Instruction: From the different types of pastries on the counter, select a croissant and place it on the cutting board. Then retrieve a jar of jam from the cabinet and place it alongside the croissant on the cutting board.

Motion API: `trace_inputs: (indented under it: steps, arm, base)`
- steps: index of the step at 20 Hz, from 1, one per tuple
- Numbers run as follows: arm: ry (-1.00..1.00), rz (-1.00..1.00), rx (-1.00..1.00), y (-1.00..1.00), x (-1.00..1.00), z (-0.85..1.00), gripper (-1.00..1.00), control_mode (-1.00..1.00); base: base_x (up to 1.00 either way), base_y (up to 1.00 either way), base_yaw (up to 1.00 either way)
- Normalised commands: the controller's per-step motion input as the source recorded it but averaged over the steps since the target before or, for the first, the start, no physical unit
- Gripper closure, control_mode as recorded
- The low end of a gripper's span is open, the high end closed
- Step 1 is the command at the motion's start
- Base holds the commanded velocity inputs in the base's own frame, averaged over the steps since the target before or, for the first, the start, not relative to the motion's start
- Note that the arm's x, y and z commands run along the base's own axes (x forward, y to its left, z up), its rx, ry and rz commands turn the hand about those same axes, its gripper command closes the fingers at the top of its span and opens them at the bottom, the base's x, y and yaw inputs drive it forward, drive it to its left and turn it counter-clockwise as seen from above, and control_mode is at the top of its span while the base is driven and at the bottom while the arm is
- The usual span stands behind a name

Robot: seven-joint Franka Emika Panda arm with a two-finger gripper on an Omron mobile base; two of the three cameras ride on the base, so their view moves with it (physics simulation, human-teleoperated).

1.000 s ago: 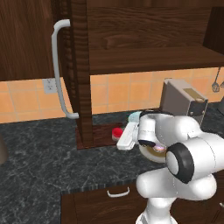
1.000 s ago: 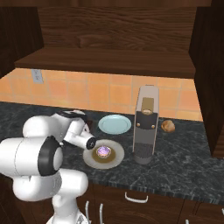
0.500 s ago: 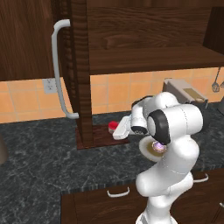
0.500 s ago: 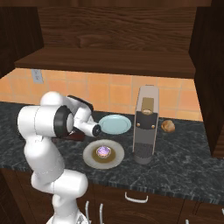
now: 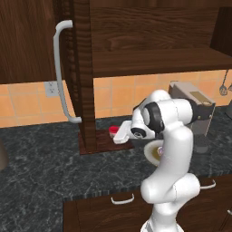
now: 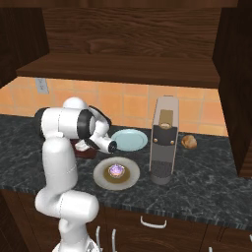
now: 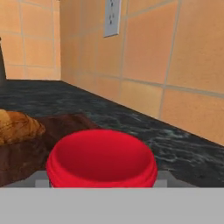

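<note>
Hand view: jar of jam (image 7: pixel 101 159) between fingertips (image 7: pixel 40 180)

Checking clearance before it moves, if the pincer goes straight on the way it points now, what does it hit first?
Beyond the red-lidded jam jar between its fingers, the way looks free over the dark speckled stone counter until the orange tiled wall, though depth is unclear. The golden-brown croissant lies off to the side.

Dark marbled stone counter (image 5: pixel 41 163), dull; grained wooden cabinet (image 5: pixel 136 41); smooth red jar of jam (image 7: pixel 101 159) beside the flaky golden croissant (image 7: pixel 17 127).
</note>
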Motion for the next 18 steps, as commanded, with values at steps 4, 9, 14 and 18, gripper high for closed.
trace_inputs:
  steps: [4, 9, 14, 18]
  arm:
    - [-0.02, 0.00, 0.00, 0.30, 0.28, -0.37, 1.00, -1.00]
    - [-0.01, 0.00, 0.00, 0.04, -0.07, -0.04, -1.00, -1.00]
    - [0.00, 0.00, -0.05, -0.10, -0.49, 0.19, -1.00, -1.00]
    - [0.00, -0.02, -0.05, -0.08, -0.36, 0.59, -1.00, -1.00]
  base:
    - [0.00, 0.00, 0.00]
    - [0.00, 0.00, 0.00]
    - [0.00, 0.00, 0.00]
    - [0.00, 0.00, 0.00]
